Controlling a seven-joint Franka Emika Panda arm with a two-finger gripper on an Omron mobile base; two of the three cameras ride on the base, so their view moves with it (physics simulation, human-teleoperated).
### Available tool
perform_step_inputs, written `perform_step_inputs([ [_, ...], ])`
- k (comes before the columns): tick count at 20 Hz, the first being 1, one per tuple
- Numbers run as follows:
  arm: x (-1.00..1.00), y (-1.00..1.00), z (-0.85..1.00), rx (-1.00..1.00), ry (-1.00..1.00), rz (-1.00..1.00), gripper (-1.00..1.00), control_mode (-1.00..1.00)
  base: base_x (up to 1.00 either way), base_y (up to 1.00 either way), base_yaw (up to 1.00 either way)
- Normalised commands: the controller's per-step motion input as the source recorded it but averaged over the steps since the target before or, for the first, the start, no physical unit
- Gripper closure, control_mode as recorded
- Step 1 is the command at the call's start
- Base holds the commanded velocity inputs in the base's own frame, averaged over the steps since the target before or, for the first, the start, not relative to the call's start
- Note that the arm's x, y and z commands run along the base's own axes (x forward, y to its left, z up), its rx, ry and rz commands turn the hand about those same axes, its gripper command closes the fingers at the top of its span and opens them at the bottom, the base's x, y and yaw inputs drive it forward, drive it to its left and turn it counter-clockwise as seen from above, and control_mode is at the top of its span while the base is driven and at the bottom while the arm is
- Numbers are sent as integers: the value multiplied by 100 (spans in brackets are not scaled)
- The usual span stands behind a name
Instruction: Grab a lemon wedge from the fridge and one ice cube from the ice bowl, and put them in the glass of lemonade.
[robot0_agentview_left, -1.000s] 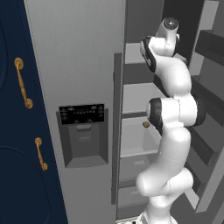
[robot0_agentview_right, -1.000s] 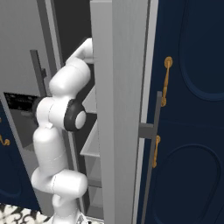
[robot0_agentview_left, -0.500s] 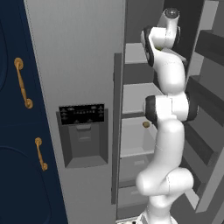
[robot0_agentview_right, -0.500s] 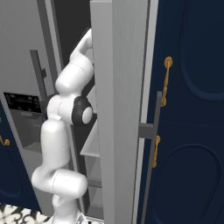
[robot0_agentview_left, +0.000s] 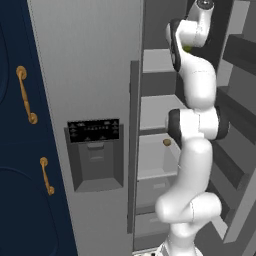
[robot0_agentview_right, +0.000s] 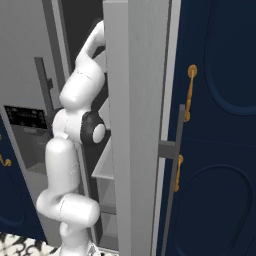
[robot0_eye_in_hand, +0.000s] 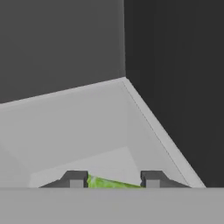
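The grey fridge (robot0_agentview_left: 85, 75) stands with its right door (robot0_agentview_right: 135, 100) swung open. My arm reaches up into an upper shelf (robot0_eye_in_hand: 87, 122) in a back corner. A small yellow-green lemon wedge (robot0_eye_in_hand: 109, 182) is held up off that shelf and spans the gap between my fingertips (robot0_eye_in_hand: 76, 179), touching both. My gripper (robot0_eye_in_hand: 111, 179) is shut on it. In the left base view, a sliver of the lemon wedge (robot0_agentview_left: 187, 48) shows beside my hand. The ice bowl and the glass of lemonade are out of view.
A small tan lump (robot0_agentview_left: 167, 142) sits on a lower fridge shelf. The closed left door carries a dark dispenser panel (robot0_agentview_left: 94, 131) and a long handle (robot0_agentview_left: 134, 145). Navy cabinets with brass handles (robot0_agentview_left: 25, 95) (robot0_agentview_right: 189, 92) flank the fridge. Door bins (robot0_agentview_left: 235, 115) line the right.
My arm has straightened upward and lifted the hand above the upper shelf. The fingers have closed from wide open onto the lemon wedge.
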Motion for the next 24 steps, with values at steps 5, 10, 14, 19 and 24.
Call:
perform_step_inputs([
  [5,-92,35,-97,-13,-49,1,100,-100,0,0,0],
  [10,-100,41,-100,-14,-44,7,100,-100,0,0,0],
  [14,-100,29,-67,-2,-23,6,100,-100,0,0,0],
  [19,-100,25,76,6,2,1,100,-100,0,0,0],
  [24,-100,24,-59,1,57,1,100,-100,0,0,0],
])
